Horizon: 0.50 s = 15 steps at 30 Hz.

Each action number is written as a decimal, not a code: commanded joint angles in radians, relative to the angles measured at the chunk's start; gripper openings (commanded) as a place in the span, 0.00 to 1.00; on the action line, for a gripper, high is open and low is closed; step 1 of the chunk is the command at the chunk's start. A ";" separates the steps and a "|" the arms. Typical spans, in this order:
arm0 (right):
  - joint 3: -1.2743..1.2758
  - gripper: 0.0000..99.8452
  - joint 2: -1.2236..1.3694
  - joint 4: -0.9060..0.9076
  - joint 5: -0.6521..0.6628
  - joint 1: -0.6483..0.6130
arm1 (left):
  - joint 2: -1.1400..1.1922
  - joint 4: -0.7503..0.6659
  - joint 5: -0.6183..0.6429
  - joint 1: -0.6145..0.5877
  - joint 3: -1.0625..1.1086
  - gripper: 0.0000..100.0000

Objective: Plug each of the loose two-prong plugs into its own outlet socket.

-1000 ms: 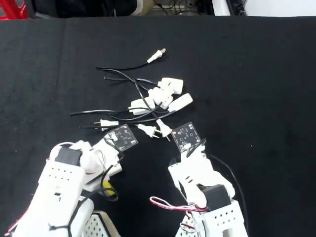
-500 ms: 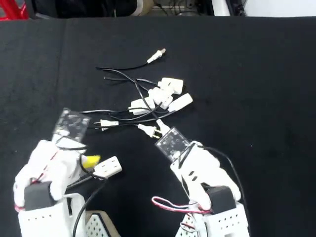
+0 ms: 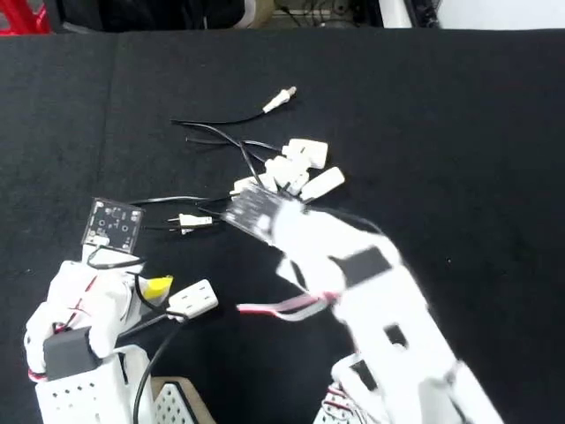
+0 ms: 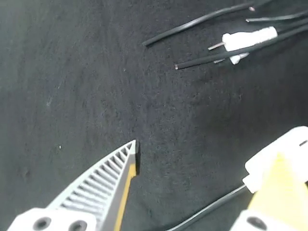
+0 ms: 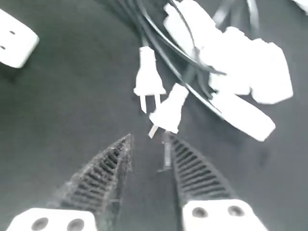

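A white two-prong plug (image 3: pixel 196 221) (image 4: pixel 245 38) on a black cord lies left of the pile. Two more plugs (image 5: pixel 147 82) (image 5: pixel 168 113) lie just ahead of my right gripper (image 5: pixel 147 144), which is open and holds nothing. Behind them is a heap of white outlet sockets (image 3: pixel 291 163) (image 5: pixel 240 72). The right arm (image 3: pixel 335 256) stretches over the table to that heap. My left gripper (image 4: pixel 207 159) is wide open above bare cloth at the front left. One loose socket (image 3: pixel 194 299) (image 4: pixel 279 149) lies beside its yellow finger (image 3: pixel 159 285).
A fourth plug (image 3: pixel 281 97) on a long black cord lies farther back. Black cords (image 3: pixel 221 141) cross the area left of the heap. The black cloth (image 3: pixel 459 159) on the right side is bare. The table's back edge runs along the top.
The right arm has pushed forward from the front edge to the plugs at the heap. The left arm swung left, uncovering the loose socket, then stayed nearly still.
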 commanded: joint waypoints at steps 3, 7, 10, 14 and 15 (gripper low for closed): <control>-0.222 0.15 0.335 -0.015 0.091 -0.101 | -0.003 -0.011 0.043 -0.041 0.005 0.40; -0.303 0.15 0.479 -0.035 0.120 -0.109 | -0.003 -0.058 0.043 -0.038 0.090 0.40; -0.332 0.15 0.567 -0.107 0.120 -0.087 | -0.003 -0.104 0.032 -0.042 0.166 0.40; -0.386 0.15 0.679 -0.166 0.120 -0.086 | -0.003 -0.114 -0.044 -0.042 0.223 0.40; -0.412 0.15 0.708 -0.163 0.120 -0.083 | -0.003 -0.112 -0.055 -0.042 0.231 0.40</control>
